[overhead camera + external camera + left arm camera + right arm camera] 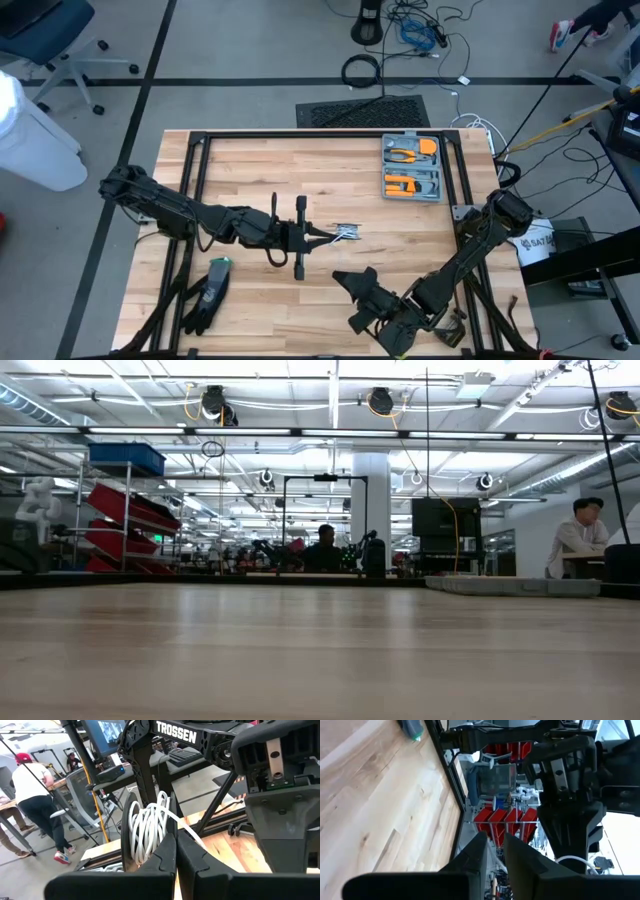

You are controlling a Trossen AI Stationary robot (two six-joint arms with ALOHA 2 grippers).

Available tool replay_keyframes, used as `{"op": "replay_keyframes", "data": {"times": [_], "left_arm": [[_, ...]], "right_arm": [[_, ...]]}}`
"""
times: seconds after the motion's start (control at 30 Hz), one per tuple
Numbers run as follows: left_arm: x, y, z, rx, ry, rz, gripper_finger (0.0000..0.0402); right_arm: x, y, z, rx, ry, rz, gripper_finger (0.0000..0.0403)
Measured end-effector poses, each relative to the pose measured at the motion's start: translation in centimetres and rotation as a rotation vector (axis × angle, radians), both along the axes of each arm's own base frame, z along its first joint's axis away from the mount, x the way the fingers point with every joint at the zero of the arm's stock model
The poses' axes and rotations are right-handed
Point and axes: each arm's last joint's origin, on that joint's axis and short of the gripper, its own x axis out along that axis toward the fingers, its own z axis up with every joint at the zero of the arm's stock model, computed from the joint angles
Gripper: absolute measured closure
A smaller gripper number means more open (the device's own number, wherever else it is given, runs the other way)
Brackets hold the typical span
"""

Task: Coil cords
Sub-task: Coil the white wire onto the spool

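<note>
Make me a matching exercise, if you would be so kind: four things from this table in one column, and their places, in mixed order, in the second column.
Things:
1. white cord
2. tool tray
3. dark object with a green tip
4. right gripper

Places:
A. near the table's far edge, with orange tools inside
B. lying on the wood beside the left arm
C. clamped, coiled, in the fingers of the left gripper
D. over the table's near half, apart from the cord

Pairs: 1-C, 2-A, 3-B, 4-D
</note>
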Motion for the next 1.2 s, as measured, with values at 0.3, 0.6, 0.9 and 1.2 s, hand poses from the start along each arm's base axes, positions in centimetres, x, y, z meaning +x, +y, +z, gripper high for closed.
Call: {"op": "replay_keyframes", "data": {"times": [0.3,0.6,0.9,1.2], "left_arm": [[0.0,0.0,-0.1,0.002,0.005,0.000,0.0401],[0.0,0.0,-0.1,0.004,0.013,0.000,0.0401],[-0.1,0.0,-0.8,0.027,0.078,-0.001,0.0401],[-0.2,0.1,-1.8,0.076,0.182,-0.014,0.0401]], "right_arm": [[0.0,0.0,-0.1,-0.058,0.035,0.003,0.0326],[0.0,-0.3,-0.2,-0.081,0.049,-0.018,0.0365],[0.3,-0.4,0.1,-0.036,0.007,-0.028,0.0401],[0.7,0.0,3.6,0.068,-0.188,-0.004,0.0402]]}}
